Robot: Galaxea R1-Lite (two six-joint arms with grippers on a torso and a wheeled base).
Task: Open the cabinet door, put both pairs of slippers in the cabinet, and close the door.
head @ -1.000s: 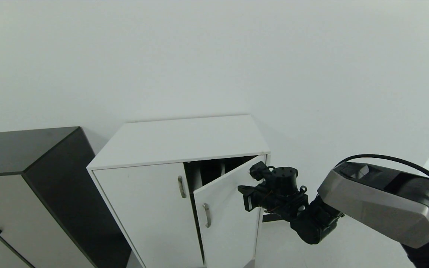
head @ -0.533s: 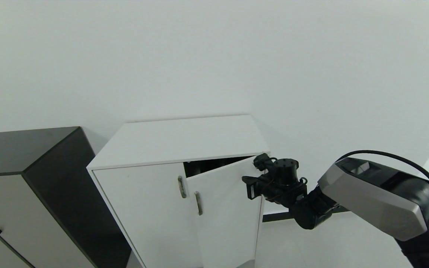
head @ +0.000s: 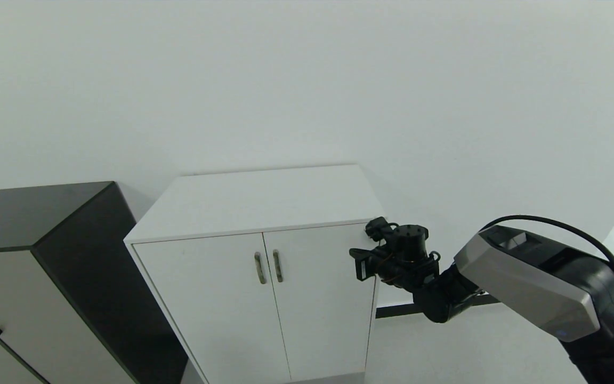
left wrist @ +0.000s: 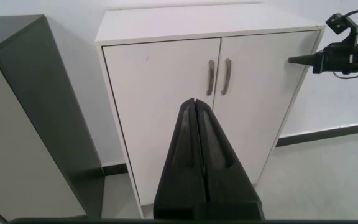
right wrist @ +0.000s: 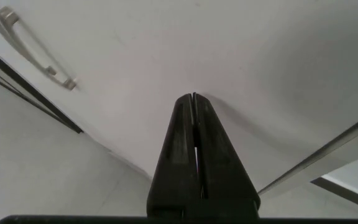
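Note:
The white cabinet (head: 253,202) stands against the wall with both doors flush. Its two metal handles (head: 267,266) sit side by side at the middle seam. My right gripper (head: 355,258) is shut, and its tip rests on the right door (head: 323,298) near that door's upper outer corner. In the right wrist view the shut right gripper (right wrist: 193,98) touches the white door panel (right wrist: 166,43), with a handle (right wrist: 33,46) off to one side. My left gripper (left wrist: 195,102) is shut and empty. It hangs well back from the cabinet (left wrist: 166,93), level with the left door.
A dark grey cabinet (head: 46,224) with a pale front stands close on the white cabinet's left. A dark baseboard (head: 392,309) runs along the wall to the right. Open floor (left wrist: 328,174) lies in front and to the right.
The right door has swung from half open to fully shut. My right gripper followed it in towards the cabinet front. The left arm and the camera have not moved.

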